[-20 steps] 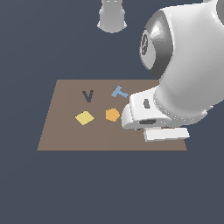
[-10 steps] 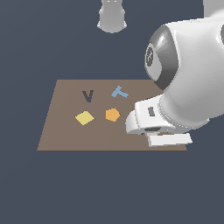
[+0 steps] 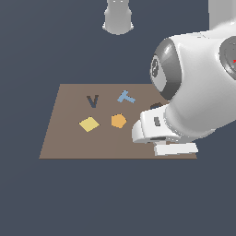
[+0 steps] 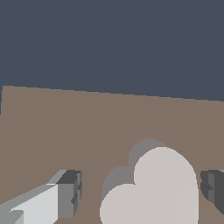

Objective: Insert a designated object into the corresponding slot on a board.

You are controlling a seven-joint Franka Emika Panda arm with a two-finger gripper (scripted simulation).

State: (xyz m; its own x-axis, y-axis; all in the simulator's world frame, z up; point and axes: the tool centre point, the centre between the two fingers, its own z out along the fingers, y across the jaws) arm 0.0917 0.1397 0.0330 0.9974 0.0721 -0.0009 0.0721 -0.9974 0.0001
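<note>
1. Over the last second the arm's bulky white wrist drops lower and swings toward the exterior view's right, so it now sits low over the near right part of the brown board (image 3: pixel 69 143). The loose shapes have not shifted: the yellow diamond (image 3: pixel 89 124), the orange pentagon (image 3: pixel 118 120), the blue T (image 3: pixel 126 97) and the dark V cutout (image 3: pixel 92 101) lie where they were.

2. I judge this as the final descent toward a grasp, with the insertion itself not yet begun.

3. The wrist view shows what the exterior view hides: the pale grey-beige heart (image 4: pixel 151 192) lies flat on the board, between the two fingers of the gripper (image 4: pixel 140 197). The jaws stand spread, one finger (image 4: pixel 68 194) well to one side of the heart and the other just beside its opposite edge, neither touching it; nothing is held.

4. The exterior view gives the layout that the wrist view lacks. A dark patch, probably the heart slot (image 3: pixel 156 106), peeks out just behind the wrist, mostly covered, so its shape cannot be confirmed.
</note>
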